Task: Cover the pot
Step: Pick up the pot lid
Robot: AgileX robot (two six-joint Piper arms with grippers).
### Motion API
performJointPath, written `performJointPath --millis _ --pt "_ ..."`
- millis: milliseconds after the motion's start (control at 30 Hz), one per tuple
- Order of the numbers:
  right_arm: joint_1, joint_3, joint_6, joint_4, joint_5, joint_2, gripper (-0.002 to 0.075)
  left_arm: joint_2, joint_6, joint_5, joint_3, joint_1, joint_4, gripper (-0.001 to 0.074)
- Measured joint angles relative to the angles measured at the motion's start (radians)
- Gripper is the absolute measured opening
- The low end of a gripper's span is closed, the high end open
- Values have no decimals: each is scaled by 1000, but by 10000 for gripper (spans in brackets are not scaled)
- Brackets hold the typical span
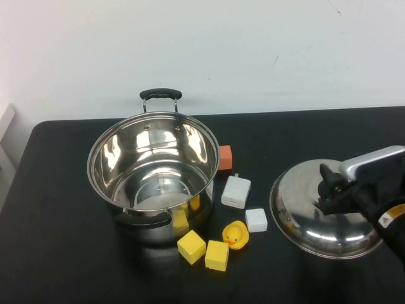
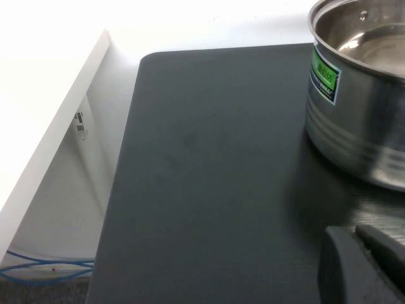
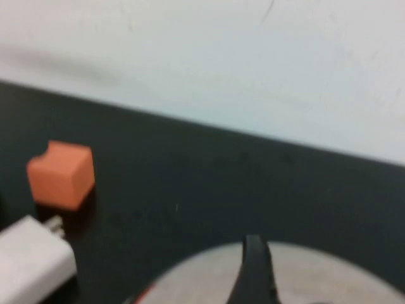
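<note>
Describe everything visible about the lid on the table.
The lid is a shallow, domed, shiny steel disc lying dome up, flat on the black table, on the robot's right, apart from the open pot and small blocks. The right tool sits over its centre, hiding the knob; whether it grips cannot be told. A red mark shows at its rim in the right wrist view. The left tool rests low near the pot, away from it.

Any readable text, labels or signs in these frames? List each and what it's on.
Nothing legible.
Green and white sticker on the outer wall of the large shiny stainless-steel pot: too blurred to read.
Yellow tag with a dark mark on the right arm: too small to read.
Right gripper sits at the knob of the domed steel lid. Left gripper sits low beside the pot.
</note>
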Motion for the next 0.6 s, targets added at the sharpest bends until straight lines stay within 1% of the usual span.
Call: performJointPath --millis 200,467,533,600 --pt "0 -33 2 3 -2 115 507 0 0 0 0 0 0 -1" --pt "0 -38 4 39 -31 198 506 0 0 0 0 0 -2 -1" --pt "0 -39 5 51 -47 206 494 0 0 0 0 0 -2 -1" --pt "1 -42 5 59 -54 212 456 0 0 0 0 0 -2 -1"
